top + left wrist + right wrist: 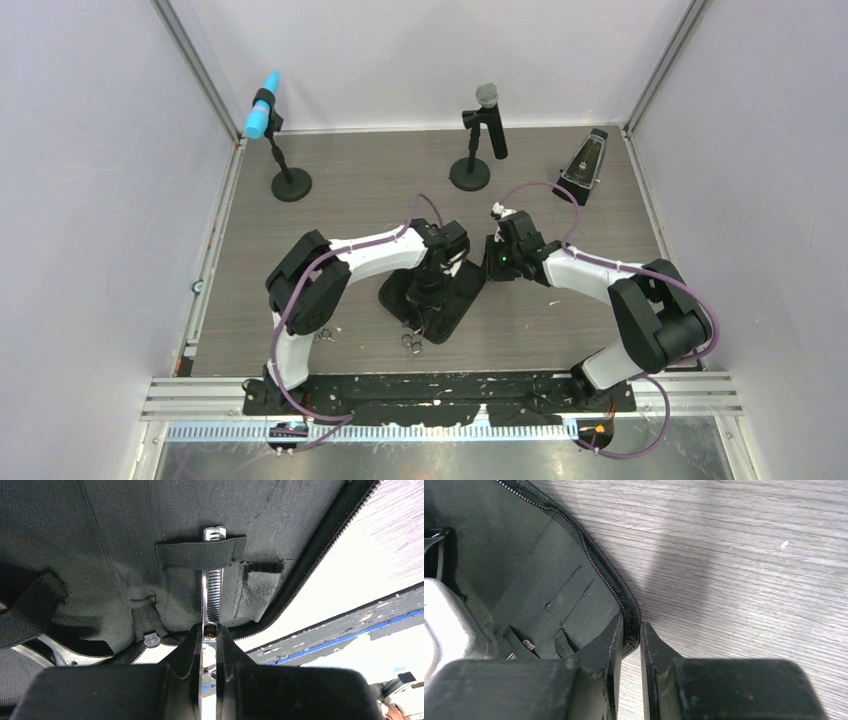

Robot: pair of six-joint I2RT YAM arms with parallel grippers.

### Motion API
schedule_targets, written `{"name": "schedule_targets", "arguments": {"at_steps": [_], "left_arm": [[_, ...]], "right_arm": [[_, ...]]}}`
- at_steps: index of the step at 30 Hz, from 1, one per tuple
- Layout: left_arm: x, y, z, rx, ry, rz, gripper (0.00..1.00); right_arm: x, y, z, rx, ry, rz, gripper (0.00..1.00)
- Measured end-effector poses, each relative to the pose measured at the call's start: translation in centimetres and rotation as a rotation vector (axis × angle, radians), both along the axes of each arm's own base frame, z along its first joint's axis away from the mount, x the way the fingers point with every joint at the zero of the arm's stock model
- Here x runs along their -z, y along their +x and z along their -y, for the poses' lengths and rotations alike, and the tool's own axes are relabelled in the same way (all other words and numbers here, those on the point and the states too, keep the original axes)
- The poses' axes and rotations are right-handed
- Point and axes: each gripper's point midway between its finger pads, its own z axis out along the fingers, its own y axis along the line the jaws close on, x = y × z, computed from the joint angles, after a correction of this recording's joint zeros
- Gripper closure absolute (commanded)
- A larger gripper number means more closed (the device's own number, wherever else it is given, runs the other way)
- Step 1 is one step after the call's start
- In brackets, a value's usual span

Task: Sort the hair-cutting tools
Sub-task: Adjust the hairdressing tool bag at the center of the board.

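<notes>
The black zip case [445,300] lies open mid-table. My left gripper [432,290] is over it, shut on silver toothed scissors [212,592] at their pivot, fingertips [210,629] together. The blade runs under an elastic strap [200,554] in the case lining. My right gripper [495,262] is shut on the case's zip rim [630,611], which sits pinched in that gripper [631,630]. The held scissors' finger rings stick out at the case's near edge. Another small silvery tool [325,335] lies by the left arm. The comb and clips do not show.
Two microphones on round bases stand at the back, one with a blue head [265,115] and one with a grey head [485,125]. A dark metronome [585,160] stands at the back right. Grey walls enclose three sides. A black rail [440,390] runs along the near edge.
</notes>
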Motion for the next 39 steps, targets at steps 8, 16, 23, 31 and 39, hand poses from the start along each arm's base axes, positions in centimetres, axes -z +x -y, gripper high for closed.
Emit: {"name": "schedule_targets", "arguments": {"at_steps": [8, 16, 23, 31, 39], "left_arm": [[0.0, 1.2, 0.3, -0.016, 0.000, 0.021, 1.00], [-0.2, 3.4, 1.1, -0.002, 0.008, 0.090, 0.91], [0.4, 5.2, 0.9, 0.041, 0.047, 0.163, 0.57], [-1.0, 6.3, 0.0, -0.010, 0.012, 0.289, 0.41], [-4.8, 3.2, -3.1, -0.128, -0.096, 0.355, 0.56]], "right_arm": [[0.1, 0.0, 0.0, 0.000, 0.003, 0.001, 0.80], [0.1, -0.1, -0.3, -0.003, 0.008, 0.004, 0.80], [0.1, -0.5, -0.8, -0.013, 0.018, 0.000, 0.80], [0.2, -1.1, -1.3, -0.029, 0.032, -0.017, 0.80], [0.2, -1.2, -1.4, -0.029, 0.036, -0.020, 0.81]]}}
